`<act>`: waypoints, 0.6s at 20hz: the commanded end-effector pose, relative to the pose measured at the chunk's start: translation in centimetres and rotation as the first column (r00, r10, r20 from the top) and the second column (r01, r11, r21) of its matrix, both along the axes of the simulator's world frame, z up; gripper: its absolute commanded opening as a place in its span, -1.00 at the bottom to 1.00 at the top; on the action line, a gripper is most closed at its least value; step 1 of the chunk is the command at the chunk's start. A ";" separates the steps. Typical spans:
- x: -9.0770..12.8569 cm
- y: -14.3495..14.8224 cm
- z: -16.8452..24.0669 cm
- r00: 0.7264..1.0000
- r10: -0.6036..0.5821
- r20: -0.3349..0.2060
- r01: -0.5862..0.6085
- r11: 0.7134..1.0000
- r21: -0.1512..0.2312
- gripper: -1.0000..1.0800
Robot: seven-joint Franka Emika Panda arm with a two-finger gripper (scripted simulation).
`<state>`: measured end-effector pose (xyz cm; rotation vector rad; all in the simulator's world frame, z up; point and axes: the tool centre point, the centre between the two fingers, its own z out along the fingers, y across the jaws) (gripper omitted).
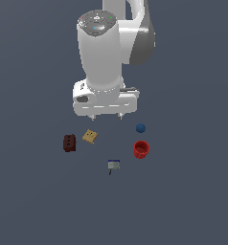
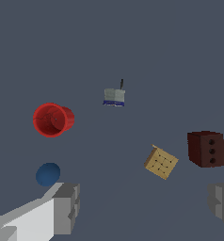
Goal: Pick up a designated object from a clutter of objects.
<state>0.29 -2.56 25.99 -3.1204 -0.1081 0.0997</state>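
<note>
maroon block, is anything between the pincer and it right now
Nothing visible. The pincer hangs open above the floor, and the maroon block sits alone toward the exterior view's left. The tan square piece lies beside it, apart, not over it.

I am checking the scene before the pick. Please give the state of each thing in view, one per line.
Gripper: open, above the floor, holding nothing.
Maroon block: on the floor, not grasped.
Tan square piece: lying flat.
Blue ball: resting, free.
Red cup: standing upright.
Grey-and-blue item: resting, free.

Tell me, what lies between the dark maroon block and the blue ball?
In the exterior view, the tan flat square piece lies between the dark maroon block and the blue ball, nearer the block.
</note>
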 end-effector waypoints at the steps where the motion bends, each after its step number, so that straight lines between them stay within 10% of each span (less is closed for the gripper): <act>1: 0.3 -1.5 -1.4 1.000 0.007 0.005 -0.007 1.000 0.005 0.92; 12: 0.6 -11.8 -10.6 0.998 0.055 0.044 -0.055 0.998 0.014 0.92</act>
